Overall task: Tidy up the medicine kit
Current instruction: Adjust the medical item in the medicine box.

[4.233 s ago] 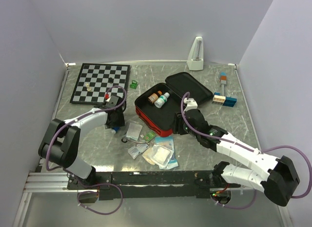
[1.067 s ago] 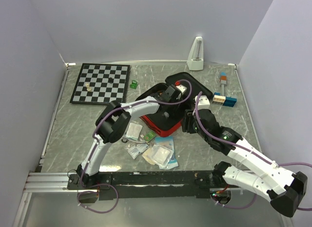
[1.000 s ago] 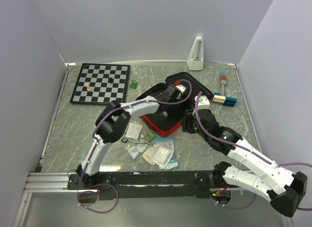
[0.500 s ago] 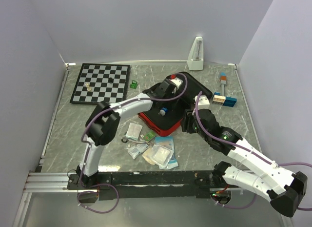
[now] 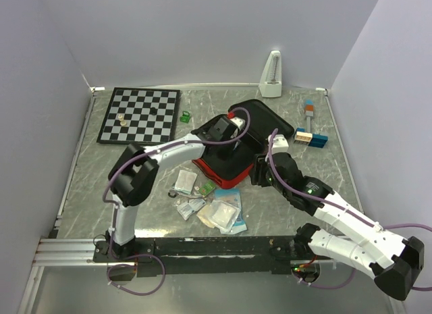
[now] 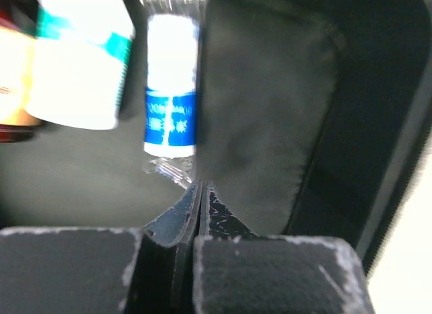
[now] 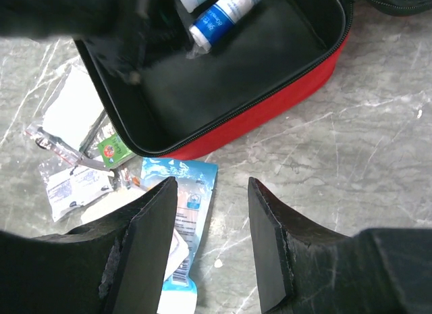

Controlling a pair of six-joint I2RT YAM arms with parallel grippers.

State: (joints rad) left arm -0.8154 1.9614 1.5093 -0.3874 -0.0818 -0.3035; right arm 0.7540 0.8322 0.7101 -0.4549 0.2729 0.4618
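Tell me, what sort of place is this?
Probably a robot test cell: plain white walls box in a marbled table, and unrelated props share it, a chessboard, a metronome and a red medicine kit.

No text, number or brand is legible in any view. Inside the medicine kit (image 7: 270, 105), a small bottle (image 6: 171, 91) carries a blue label with white print, too blurred to read. Beside it in the kit, a white bottle (image 6: 81, 64) bears a teal band with no readable characters. Just outside the kit's red wall, a light-blue packet (image 7: 185, 192) shows print too small to read.
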